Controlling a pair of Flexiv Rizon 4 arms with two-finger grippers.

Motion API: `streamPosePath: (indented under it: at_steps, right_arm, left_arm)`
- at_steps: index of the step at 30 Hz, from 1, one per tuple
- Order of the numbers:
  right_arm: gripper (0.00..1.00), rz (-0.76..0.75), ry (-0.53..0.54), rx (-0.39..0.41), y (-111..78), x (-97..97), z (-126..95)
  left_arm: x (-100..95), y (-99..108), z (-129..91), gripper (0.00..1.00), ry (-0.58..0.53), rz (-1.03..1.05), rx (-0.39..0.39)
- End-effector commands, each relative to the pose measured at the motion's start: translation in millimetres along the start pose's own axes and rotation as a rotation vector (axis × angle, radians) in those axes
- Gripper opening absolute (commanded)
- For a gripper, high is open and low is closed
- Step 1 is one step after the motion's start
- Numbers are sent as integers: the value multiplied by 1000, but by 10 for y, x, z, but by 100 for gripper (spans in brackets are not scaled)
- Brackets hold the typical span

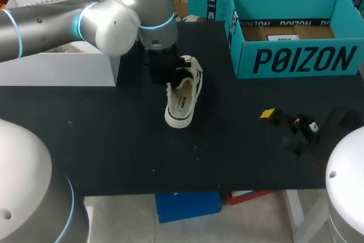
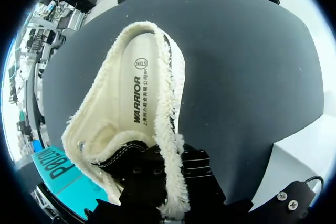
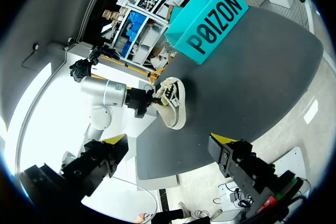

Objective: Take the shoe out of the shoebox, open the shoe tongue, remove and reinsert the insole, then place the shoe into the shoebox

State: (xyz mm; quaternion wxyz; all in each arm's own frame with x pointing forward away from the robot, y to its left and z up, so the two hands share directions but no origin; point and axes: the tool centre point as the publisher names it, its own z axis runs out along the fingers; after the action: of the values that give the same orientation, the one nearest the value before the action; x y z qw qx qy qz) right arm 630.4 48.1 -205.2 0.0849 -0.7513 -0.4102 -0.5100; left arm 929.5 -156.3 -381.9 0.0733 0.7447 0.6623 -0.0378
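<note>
A cream, fleece-lined shoe point(image 1: 183, 98) with a black upper lies on the black table point(image 1: 114, 140), heel toward the front edge. My left gripper point(image 1: 172, 72) is down at its laced end, shut on the black shoe tongue point(image 2: 157, 174); its fingertips are hidden by the tongue. Ahead of it the printed insole point(image 2: 137, 93) lies inside the shoe point(image 2: 131, 114). The teal shoebox point(image 1: 293, 32) stands open at the back right. My right gripper point(image 1: 289, 122) rests open and holding nothing near the front right. From there it point(image 3: 168, 148) faces the shoe point(image 3: 172, 100) and box point(image 3: 210, 22).
An open white box point(image 1: 57, 66) stands at the table's back left, under my left arm. Bare black tabletop stretches between the shoe and the shoebox and along the front edge.
</note>
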Motion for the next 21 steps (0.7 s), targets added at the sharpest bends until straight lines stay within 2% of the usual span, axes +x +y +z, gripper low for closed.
streamPosePath:
  at_steps: [1,10,14,21]
  right_arm:
    - [100,9,7,638,21,-33,-20]
    - [100,9,7,638,21,-33,-20]
    - [100,9,7,638,21,-33,-20]
    - [100,9,7,638,21,-33,-20]
  left_arm:
    - [32,-55,-245,0,-17,4,-24]
    - [-48,21,-661,0,-55,-10,-47]
    - [-93,27,-908,0,-77,-28,-28]
    - [-140,72,-1421,0,-56,-61,-41]
